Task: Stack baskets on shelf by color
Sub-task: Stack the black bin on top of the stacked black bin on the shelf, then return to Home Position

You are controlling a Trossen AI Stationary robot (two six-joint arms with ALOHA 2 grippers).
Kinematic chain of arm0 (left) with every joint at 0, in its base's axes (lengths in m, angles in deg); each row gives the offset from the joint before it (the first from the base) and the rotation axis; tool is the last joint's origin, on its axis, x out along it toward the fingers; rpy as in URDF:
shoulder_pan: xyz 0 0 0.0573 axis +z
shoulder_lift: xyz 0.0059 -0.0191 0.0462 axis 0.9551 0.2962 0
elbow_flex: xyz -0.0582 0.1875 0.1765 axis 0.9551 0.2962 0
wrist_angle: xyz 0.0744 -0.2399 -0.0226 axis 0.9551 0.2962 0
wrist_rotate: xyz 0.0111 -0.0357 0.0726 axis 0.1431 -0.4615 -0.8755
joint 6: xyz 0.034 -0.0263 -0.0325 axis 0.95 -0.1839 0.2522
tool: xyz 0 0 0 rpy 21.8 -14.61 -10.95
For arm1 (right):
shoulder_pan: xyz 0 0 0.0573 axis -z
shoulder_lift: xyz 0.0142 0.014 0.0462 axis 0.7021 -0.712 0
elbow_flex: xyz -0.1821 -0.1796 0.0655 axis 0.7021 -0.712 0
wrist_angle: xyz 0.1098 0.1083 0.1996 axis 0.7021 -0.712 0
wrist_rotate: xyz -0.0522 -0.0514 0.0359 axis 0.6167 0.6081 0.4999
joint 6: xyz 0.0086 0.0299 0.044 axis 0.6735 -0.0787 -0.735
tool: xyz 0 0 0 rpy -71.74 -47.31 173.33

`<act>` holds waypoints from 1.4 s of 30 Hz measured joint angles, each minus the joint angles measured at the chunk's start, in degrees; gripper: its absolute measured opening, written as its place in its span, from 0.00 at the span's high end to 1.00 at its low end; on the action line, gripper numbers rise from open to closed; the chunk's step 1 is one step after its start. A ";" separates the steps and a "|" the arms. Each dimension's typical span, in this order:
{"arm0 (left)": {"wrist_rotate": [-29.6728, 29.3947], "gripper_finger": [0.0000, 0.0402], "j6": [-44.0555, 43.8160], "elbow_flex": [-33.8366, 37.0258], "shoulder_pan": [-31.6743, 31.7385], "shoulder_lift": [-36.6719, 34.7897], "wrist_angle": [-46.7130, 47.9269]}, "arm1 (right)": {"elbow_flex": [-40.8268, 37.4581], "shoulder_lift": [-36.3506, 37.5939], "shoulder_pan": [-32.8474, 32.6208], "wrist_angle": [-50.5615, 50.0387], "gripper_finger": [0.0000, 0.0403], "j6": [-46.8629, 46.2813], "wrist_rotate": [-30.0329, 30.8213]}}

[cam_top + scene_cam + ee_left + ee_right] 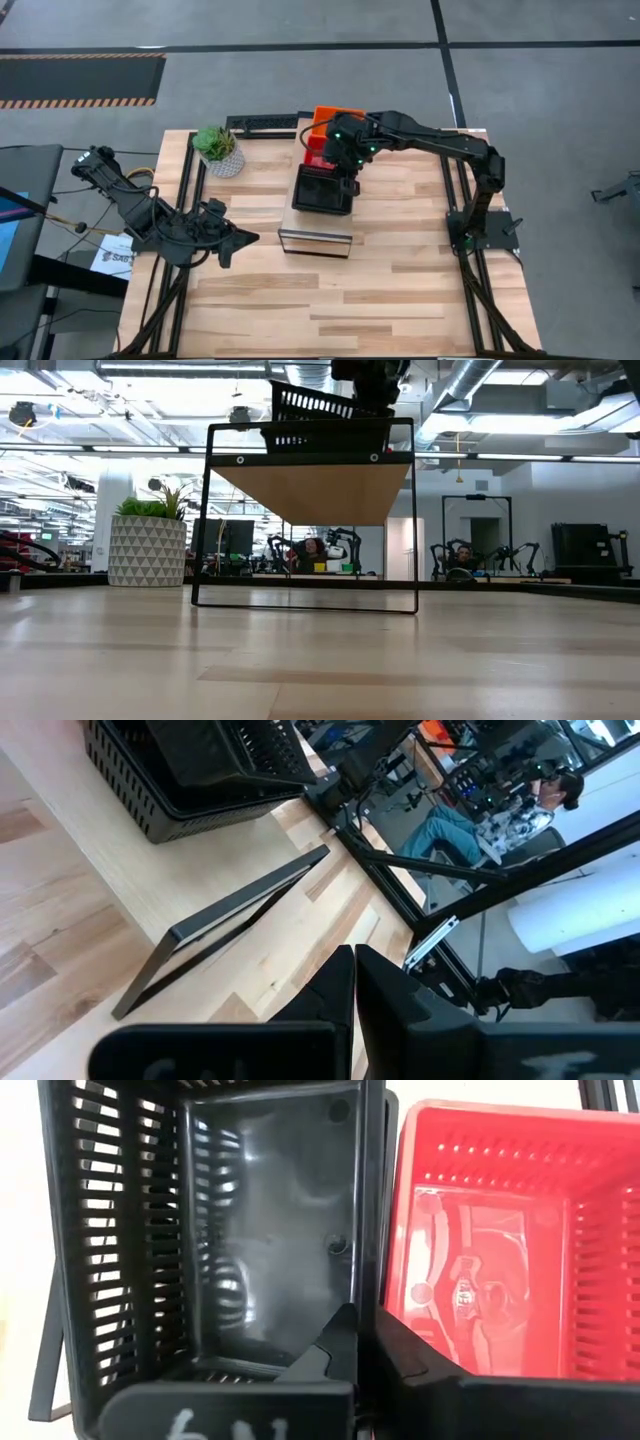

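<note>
The right hand pinched the black basket's wall above the shelf; tilted, it could slip off. The left hand rested closed.

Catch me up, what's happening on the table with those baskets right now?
The right claw is over the shelf, pinched on the wall of a black basket it is setting on the black stack there; the low view shows that basket tilted. A red basket sits right beside it, with an orange basket behind. The left claw waits shut over the table's left side, holding nothing.
</note>
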 joint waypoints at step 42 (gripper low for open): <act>-13.39 1.00 31.66 -0.02 0.35 -7.97 -32.25 | 23.15 8.41 0.06 6.23 0.74 1.36 2.09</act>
